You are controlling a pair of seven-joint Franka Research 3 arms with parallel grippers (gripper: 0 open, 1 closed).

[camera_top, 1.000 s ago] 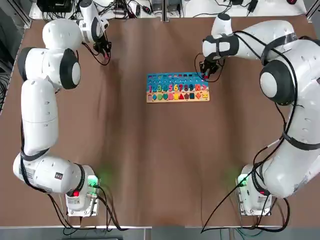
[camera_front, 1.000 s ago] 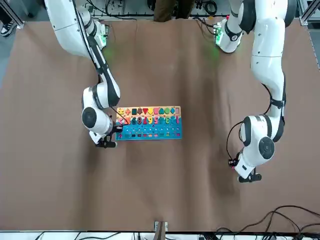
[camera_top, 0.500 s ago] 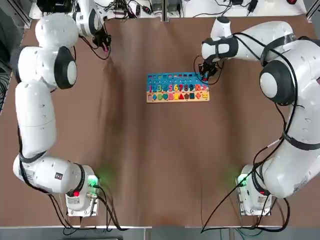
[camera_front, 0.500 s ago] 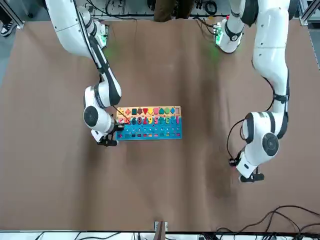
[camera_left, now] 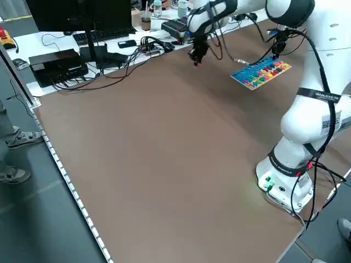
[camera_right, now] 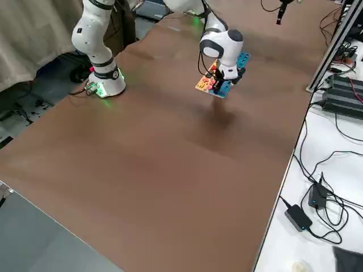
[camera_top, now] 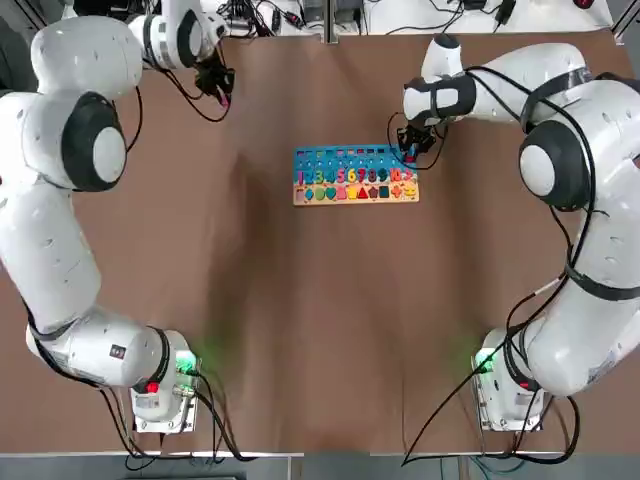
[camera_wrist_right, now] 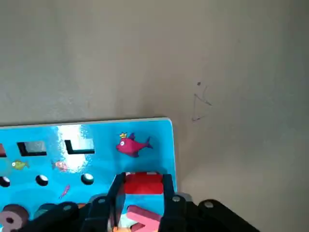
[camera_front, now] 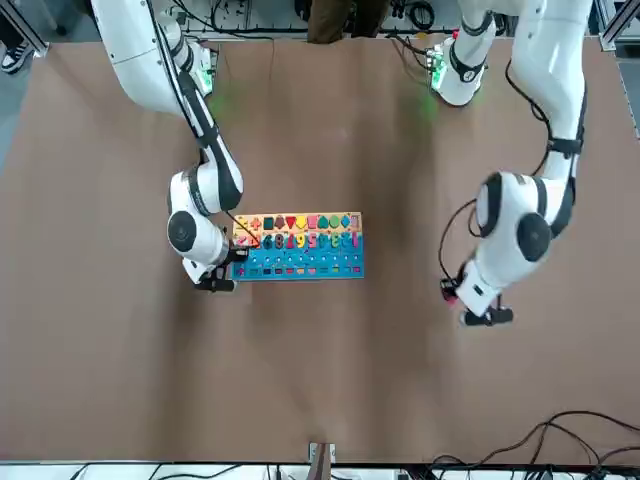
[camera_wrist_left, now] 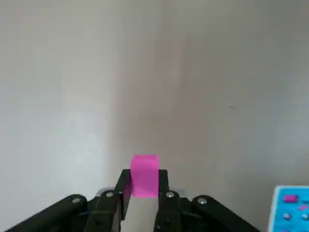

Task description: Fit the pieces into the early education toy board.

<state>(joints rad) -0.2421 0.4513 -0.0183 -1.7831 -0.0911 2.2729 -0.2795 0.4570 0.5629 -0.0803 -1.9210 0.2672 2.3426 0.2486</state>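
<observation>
- Pink shows between the fingers of the left tool [camera_wrist_left: 145, 180], which are clamped on a small block [camera_wrist_left: 145, 169]; the tool hangs over the far left of the brown desk [camera_top: 320, 320].
- The toy board [camera_top: 355, 199] lies right of that tool and nearer the arm bases, its long axis running left to right, blue half far, number and shape rows near.
- The right tool [camera_wrist_right: 144, 182] is clamped on a red piece [camera_wrist_right: 144, 188], over the board's far right corner.
- So the right tool is much the nearer to the board; the left one probably needs to travel right and nearer.
- If both come in together they could crowd, so I'd judge it safer for one to seat its bit first.
</observation>
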